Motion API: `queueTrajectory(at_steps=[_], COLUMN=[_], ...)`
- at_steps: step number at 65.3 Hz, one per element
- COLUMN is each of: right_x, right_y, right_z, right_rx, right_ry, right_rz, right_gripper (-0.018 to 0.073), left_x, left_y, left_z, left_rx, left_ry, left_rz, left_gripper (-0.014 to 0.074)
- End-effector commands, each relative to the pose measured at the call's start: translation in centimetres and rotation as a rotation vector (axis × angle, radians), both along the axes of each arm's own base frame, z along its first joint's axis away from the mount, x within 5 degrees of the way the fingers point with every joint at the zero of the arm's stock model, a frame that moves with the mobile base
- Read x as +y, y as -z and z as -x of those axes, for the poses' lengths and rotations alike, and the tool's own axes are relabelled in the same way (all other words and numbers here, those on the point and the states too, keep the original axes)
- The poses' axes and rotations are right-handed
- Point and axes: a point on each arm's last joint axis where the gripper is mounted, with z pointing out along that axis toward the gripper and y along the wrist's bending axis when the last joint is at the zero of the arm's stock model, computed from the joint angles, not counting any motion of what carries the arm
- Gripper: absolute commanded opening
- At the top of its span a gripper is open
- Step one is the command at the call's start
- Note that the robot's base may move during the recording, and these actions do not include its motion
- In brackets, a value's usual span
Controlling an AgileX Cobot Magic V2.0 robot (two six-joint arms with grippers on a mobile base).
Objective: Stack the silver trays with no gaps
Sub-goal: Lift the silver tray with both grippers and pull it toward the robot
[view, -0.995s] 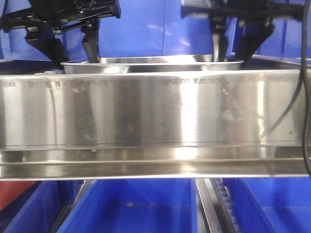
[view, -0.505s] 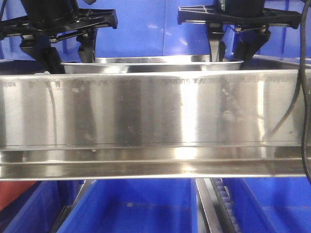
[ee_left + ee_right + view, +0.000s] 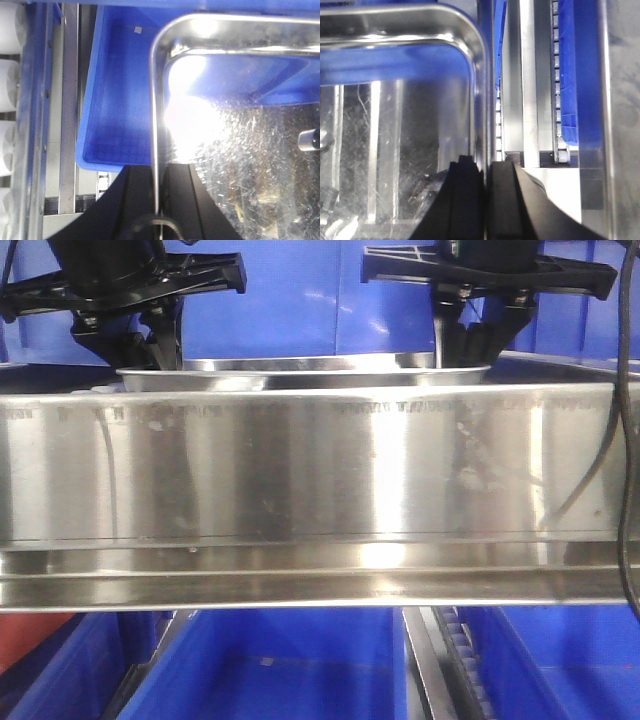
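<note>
We are looking across a wide steel rail [image 3: 320,470] at a shiny tray [image 3: 300,367], whose rim is showing just above the rail's top edge and lying level between the two arms. The left gripper [image 3: 140,348] is holding the tray's left end. In the left wrist view its black fingers [image 3: 137,192] are sitting on either side of the thin rim, one outside the pan and one inside, pinching it near a rounded corner. The right gripper [image 3: 465,345] is clamping the opposite end. In the right wrist view its two fingers [image 3: 502,200] are pressing on the rim with barely a slit between them. Below the tray's left corner a blue bin [image 3: 115,100] is lying open, and white rollers [image 3: 7,95] are lining the left edge of that view. Beside the right end a roller track [image 3: 555,75] is running alongside the tray. We cannot tell whether the tray is hanging free or resting on something beneath it.
</note>
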Motion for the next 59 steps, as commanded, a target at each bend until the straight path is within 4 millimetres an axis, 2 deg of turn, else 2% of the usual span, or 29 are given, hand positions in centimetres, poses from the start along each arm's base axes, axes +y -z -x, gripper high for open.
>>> queueTrajectory(at_steps=[1,6,16,33,49,59], right_x=[-0.4,-0.7,-1.9,-3.2,-4.0,-4.5], right_y=[-1.2,-2.5,-5.9,-12.1,-15.7,-16.5], right_z=[0.2,0.6,2.1,6.5,10.0,10.9], right_rx=[-0.051,-0.101,-0.207,-0.430,-0.542,-0.568], right_ry=[-0.014,-0.004,0.031,0.059,0.053,0.057], right_rz=[0.020,0.020,0.026,0.058,-0.011,-0.023], right_gripper=[-0.0077,-0.0077,-0.0077,-0.0077,-0.0077,-0.0077], left_x=[-0.1,-0.2,-0.9,-0.7,1.4,2.4], left_y=[-0.6,-1.7,-5.3,-10.8,-16.3,-19.4], left_z=[0.2,0.4,1.6,5.3,8.5,9.5], left_rx=[-0.004,-0.021,-0.119,-0.305,-0.465,-0.543], left_ry=[0.006,0.010,0.034,0.015,0.005,-0.010], left_rz=[-0.005,0.001,0.042,0.069,0.151,0.172], left_gripper=[-0.0008,-0.0008,-0.0017,-0.0017,-0.0017,-0.0017])
